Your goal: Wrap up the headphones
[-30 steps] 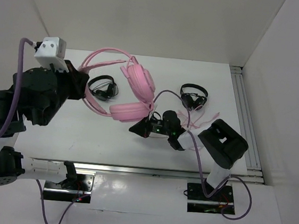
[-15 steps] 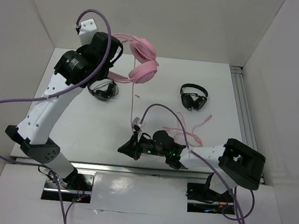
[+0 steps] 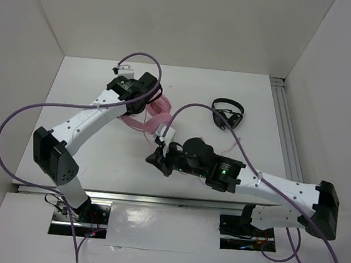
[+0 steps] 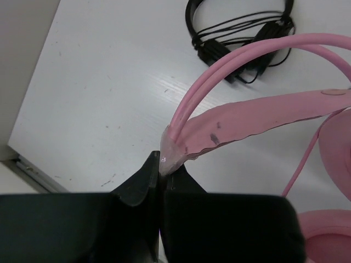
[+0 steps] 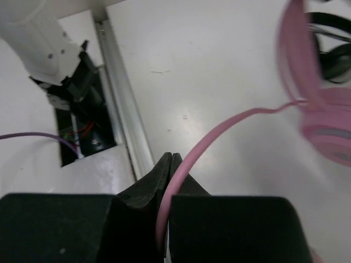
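Both arms are stretching inward; headphones (image 3: pixel 156 118) are sitting lower now, mid-frame.
Left gripper (image 4: pixel 163 163) is clamping the headband (image 4: pixel 247 115) end; right gripper (image 5: pixel 170 159), lower centre, is pinching the cable (image 5: pixel 219 123). Risk, judged: pulling further apart could be dragging cable through the jaws or snagging the black set (image 4: pixel 241 33). Headphones are lying just right of the left gripper, close to the right one.

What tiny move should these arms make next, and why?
Probably the right hand should swing its pinched cable around the headphones for a first loop: the left hand grips the headband, and the cable runs unwrapped towards the earcup.
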### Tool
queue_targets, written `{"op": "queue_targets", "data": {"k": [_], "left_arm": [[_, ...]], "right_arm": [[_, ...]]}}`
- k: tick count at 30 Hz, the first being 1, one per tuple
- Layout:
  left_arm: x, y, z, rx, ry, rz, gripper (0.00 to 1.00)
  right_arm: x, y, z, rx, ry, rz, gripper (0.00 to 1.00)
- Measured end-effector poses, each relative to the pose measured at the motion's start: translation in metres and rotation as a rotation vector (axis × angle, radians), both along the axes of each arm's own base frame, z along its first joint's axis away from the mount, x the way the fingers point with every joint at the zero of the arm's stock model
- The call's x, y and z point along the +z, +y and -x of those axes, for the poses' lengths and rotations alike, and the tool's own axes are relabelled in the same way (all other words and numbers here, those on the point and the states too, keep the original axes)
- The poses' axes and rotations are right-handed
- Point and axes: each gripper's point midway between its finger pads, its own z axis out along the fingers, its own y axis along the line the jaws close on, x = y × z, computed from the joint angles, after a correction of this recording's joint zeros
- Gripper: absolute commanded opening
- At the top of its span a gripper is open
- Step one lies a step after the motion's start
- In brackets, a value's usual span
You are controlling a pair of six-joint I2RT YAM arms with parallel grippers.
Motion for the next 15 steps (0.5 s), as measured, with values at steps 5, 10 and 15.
{"op": "queue_targets", "data": {"k": [5,10,15], "left_arm": [[-0.037,0.004,0.017,-0.081,0.154,-0.094,0.0],[-0.08,-0.024,0.05,-0.321,0.346,-0.098,0.0],[-0.102,-0.064,0.084,-0.573,0.398,-0.017,0.0]], "right_arm": [[0.037,-0.043,-0.034,-0.232,-0.121,0.087,0.0],[0.033,-0.089,-0.06,-0.443,-0.205,0.244,0.0],[0.032,-0.121,-0.079,-0.603,-0.289,0.344,0.04]]}}
